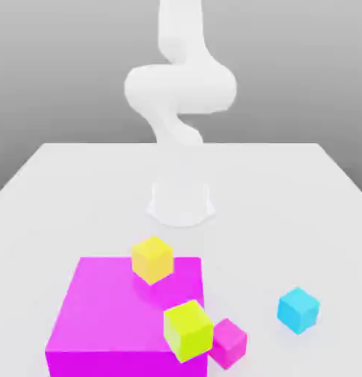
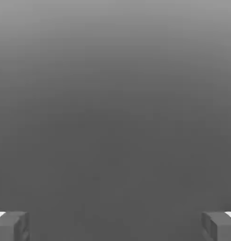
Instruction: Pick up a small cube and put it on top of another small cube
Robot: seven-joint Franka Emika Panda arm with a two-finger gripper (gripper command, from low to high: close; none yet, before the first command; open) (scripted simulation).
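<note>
the tool (image 2: 115, 226) is released, its two fingertips (image 2: 11, 226) set wide apart with nothing between them, and the hand view looks out on plain grey backdrop, so i judge it is raised and aimed away from the worktop (image 1: 287, 191). the arm (image 1: 180, 96) rises from its base behind the large magenta block (image 1: 110, 316). taking that block as landmark: an orange-yellow cube (image 1: 152, 259) sits at its far edge, a lime cube (image 1: 189, 330) at its near corner on the exterior view's right, a small magenta cube (image 1: 228, 343) just beside that corner, and a cyan cube (image 1: 298, 310) well apart further right. every cube lies below and forward of the tool, so the coming move probably needs a downward tilt and descent.
</note>
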